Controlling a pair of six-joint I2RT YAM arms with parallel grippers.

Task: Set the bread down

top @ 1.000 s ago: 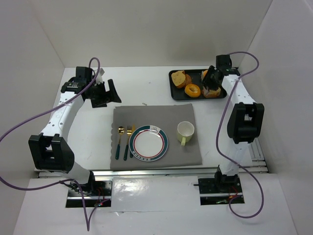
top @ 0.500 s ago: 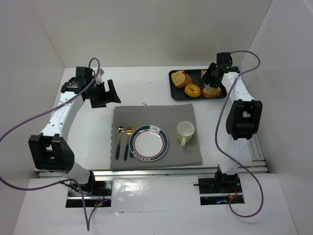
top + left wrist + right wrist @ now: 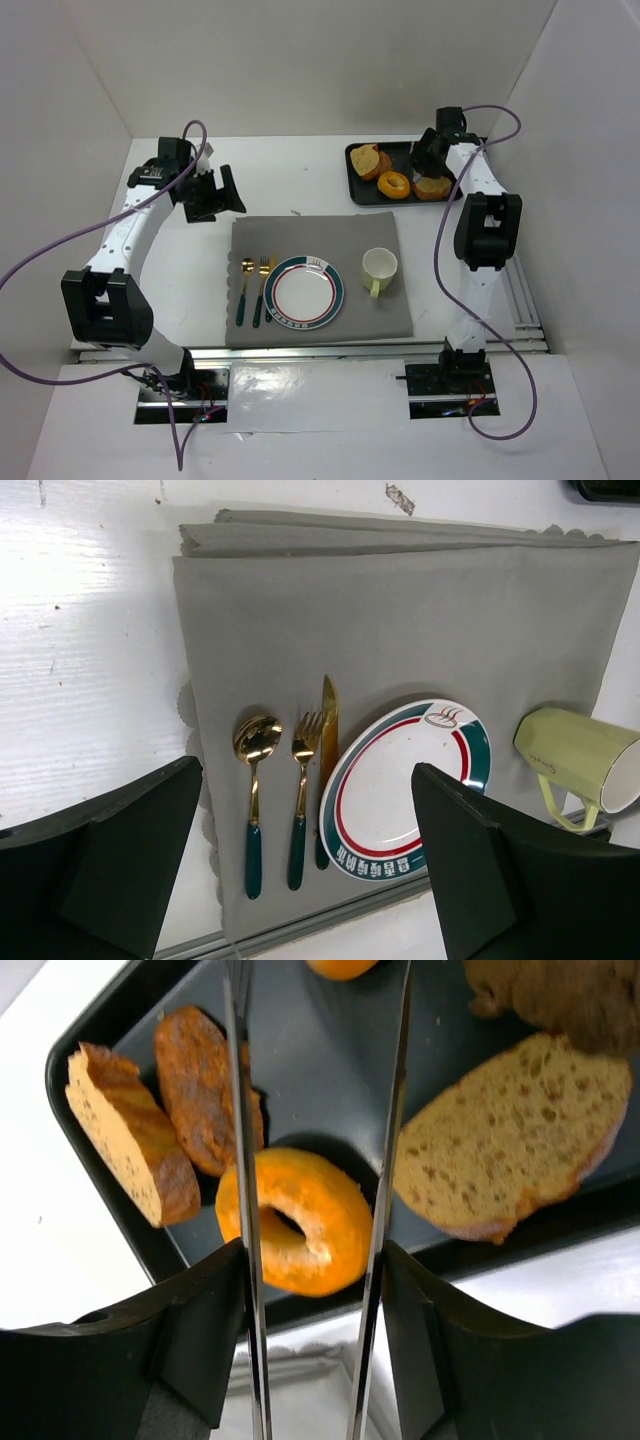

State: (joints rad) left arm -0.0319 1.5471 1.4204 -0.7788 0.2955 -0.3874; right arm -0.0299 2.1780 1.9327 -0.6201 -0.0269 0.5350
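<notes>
We find the task at its opening stage: every piece of bread lies on the black tray (image 3: 400,152), which sits at about 1 o'clock from the plate (image 3: 304,291). The plate is bare, and we judge it the likely destination. The right gripper (image 3: 318,1020) hangs over the tray with its thin fingers moderately apart and nothing clamped. The ring-shaped bread (image 3: 292,1222) lies between and beneath them; whether the blades touch it, we cannot tell. A flat slice (image 3: 510,1140) lies at 3 o'clock from the ring, and two crusty pieces (image 3: 130,1135) at 10 o'clock. The left gripper (image 3: 215,192) hovers off the grey placemat (image 3: 300,235) at its 10 o'clock corner, jaws wide and empty. The mug (image 3: 378,270) stands just beside the plate at 3 o'clock. Outstanding, in our judgement: close on a piece, lift it, carry it toward 7 o'clock, and release it on the plate.
</notes>
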